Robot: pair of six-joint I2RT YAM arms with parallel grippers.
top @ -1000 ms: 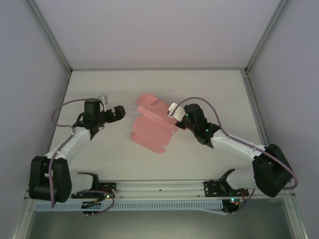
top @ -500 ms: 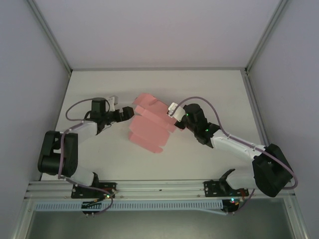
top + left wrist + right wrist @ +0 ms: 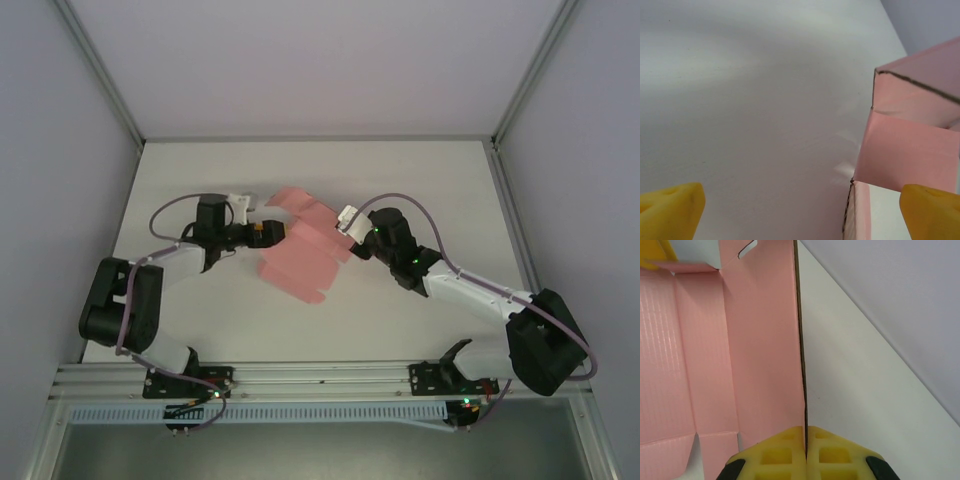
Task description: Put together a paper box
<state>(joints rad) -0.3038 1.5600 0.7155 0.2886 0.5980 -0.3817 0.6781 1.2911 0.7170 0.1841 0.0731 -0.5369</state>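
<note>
Paper box (image 3: 760, 340) edge buried in right end effector (image 3: 805, 437).

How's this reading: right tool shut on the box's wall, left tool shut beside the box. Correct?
No: the left tool is open, jaws wide apart beside the box, per the left wrist view. The right tool is shut on the box's wall.

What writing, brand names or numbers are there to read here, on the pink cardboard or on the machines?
No readable text anywhere.
The pink paper box is blank on every side shown.
The left arm, right arm and table show no label clear enough to read.
</note>
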